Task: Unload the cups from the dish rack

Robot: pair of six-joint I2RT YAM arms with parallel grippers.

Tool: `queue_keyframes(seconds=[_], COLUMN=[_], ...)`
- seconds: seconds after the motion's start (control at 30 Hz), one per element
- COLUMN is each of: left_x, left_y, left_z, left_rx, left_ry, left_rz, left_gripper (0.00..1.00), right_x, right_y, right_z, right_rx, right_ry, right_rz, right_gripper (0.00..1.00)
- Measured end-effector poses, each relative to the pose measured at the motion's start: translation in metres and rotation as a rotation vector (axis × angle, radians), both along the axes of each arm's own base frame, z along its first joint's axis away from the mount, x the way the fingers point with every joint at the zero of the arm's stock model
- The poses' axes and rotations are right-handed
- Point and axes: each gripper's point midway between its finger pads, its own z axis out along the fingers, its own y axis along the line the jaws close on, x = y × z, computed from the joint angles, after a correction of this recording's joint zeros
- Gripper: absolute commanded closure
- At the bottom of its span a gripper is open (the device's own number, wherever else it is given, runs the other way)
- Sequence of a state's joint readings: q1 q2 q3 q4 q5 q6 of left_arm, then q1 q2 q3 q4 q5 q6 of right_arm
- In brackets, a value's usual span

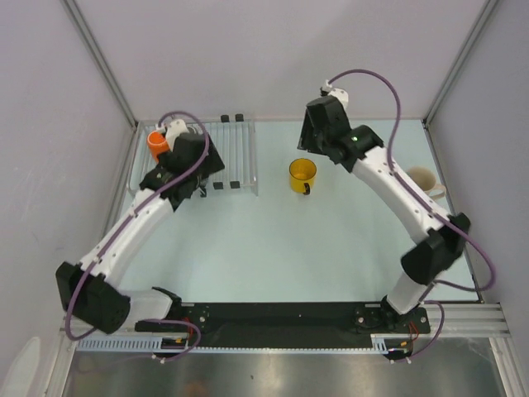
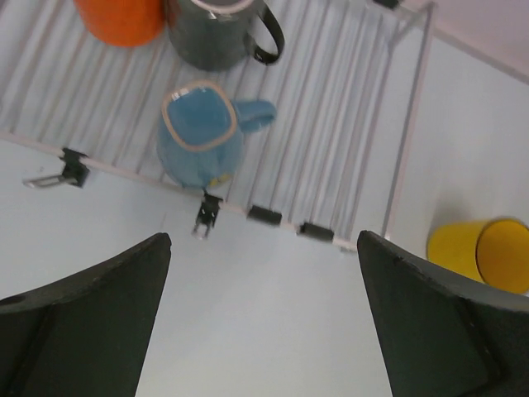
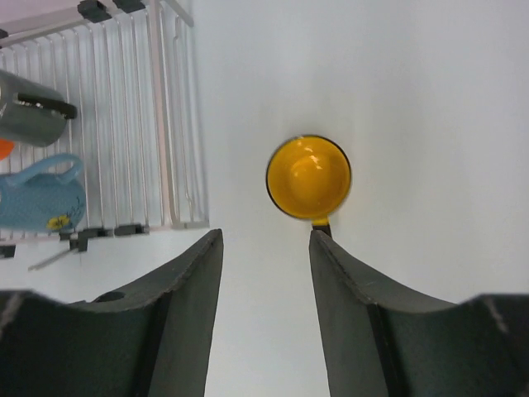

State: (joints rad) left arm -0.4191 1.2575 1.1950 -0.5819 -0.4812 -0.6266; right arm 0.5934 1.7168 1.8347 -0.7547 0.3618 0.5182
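The yellow cup stands upright on the table, right of the dish rack, with its handle pointing at my right gripper. That gripper is open, with nothing between its fingers, high above the table. In the rack lie a light blue cup, a dark grey cup and an orange cup. My left gripper is wide open and empty, over the table just before the rack's near edge. A cream cup stands at the far right.
The right half of the dish rack shows only bare bars. Small black clips line its near edge. Enclosure walls rise close behind and beside the table.
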Motion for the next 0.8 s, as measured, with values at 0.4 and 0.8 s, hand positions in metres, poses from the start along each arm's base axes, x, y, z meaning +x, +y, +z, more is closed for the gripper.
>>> queue_keyframes(seconds=[0.4,0.8], left_x=[0.090,0.134], left_y=[0.099,0.144], left_z=[-0.007,-0.062], left_rx=[0.046,0.090], left_ry=[0.105,0.199], left_rz=[0.330,0.426], left_gripper=[0.00,0.00], right_x=[-0.086,-0.114], right_y=[-0.039,-0.028], right_z=[0.010,-0.011], right_rx=[0.077,0.137], right_ry=[-0.138,-0.200], right_rz=[0.057,0.170], right_gripper=[0.48,0.46])
